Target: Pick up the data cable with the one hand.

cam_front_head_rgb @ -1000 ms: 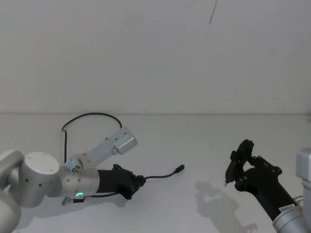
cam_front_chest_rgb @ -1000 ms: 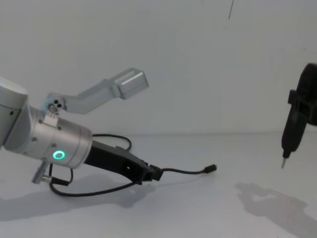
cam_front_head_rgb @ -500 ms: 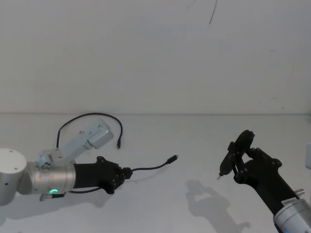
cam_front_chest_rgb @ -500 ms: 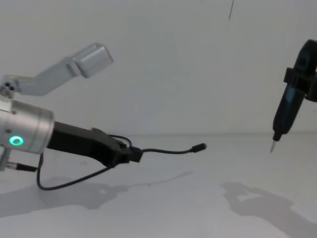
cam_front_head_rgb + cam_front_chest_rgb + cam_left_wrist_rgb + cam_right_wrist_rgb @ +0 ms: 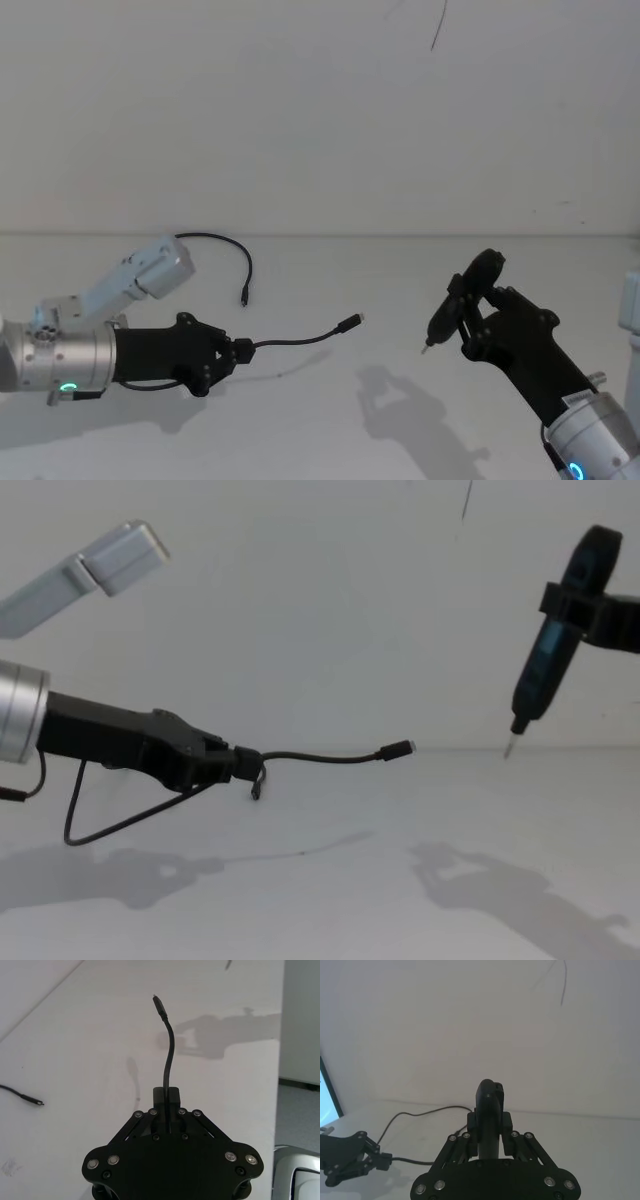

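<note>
Data cable (image 5: 300,340) is clenched in the left tool (image 5: 238,352), its plug end in air over the bench (image 5: 330,430); the right tool (image 5: 470,318) grasps a pen-shaped instrument (image 5: 545,660).

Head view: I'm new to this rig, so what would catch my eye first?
The left gripper, at the left, is shut on the cable, whose free plug juts toward the middle above the white table. At the right, the right gripper holds a pen-shaped tool, tip pointing down.

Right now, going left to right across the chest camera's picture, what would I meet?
The left pincer → the cable it grips, plug end sticking out → the pen-like tool, held by the right pincer.
</note>
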`<state>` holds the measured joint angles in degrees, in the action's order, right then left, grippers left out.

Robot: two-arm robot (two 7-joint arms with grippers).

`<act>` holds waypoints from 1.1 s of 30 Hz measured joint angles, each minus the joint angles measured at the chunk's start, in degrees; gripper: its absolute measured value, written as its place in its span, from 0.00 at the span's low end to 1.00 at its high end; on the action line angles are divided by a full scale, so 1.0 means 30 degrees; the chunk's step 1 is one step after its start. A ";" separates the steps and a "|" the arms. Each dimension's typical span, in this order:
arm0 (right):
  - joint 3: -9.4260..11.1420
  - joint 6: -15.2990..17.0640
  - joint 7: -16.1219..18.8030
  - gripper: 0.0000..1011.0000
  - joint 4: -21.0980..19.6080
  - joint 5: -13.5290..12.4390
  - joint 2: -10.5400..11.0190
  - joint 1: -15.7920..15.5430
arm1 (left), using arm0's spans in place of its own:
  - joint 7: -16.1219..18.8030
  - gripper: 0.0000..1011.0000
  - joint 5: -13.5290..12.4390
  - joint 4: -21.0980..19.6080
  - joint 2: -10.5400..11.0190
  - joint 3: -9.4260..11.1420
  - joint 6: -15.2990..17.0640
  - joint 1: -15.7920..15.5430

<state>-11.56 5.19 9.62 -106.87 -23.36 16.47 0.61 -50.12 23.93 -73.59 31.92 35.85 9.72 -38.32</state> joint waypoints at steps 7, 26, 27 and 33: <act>-0.0289 -0.0027 0.0305 0.26 0.0399 -0.0127 -0.0253 0.0660 | -0.0790 0.05 0.0339 -0.0089 0.0334 -0.0014 -0.0434 -0.0112; -0.1004 -0.0488 0.0878 0.26 0.2352 -0.0248 -0.0981 0.2435 | -0.1601 0.05 0.0686 -0.0179 0.0670 -0.0017 -0.0885 -0.0226; -0.1031 -0.0503 0.0896 0.26 0.2415 -0.0255 -0.1001 0.2490 | -0.1636 0.05 0.0701 -0.0182 0.0684 -0.0017 -0.0906 -0.0227; -0.1237 -0.0630 0.1052 0.26 0.2843 -0.0320 -0.1133 0.2953 | -0.1709 0.05 0.0733 -0.0194 0.0714 -0.0017 -0.0939 -0.0238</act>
<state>-15.27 3.30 12.77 -98.34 -24.32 13.07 9.47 -55.24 26.12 -74.18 34.06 35.79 6.90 -39.03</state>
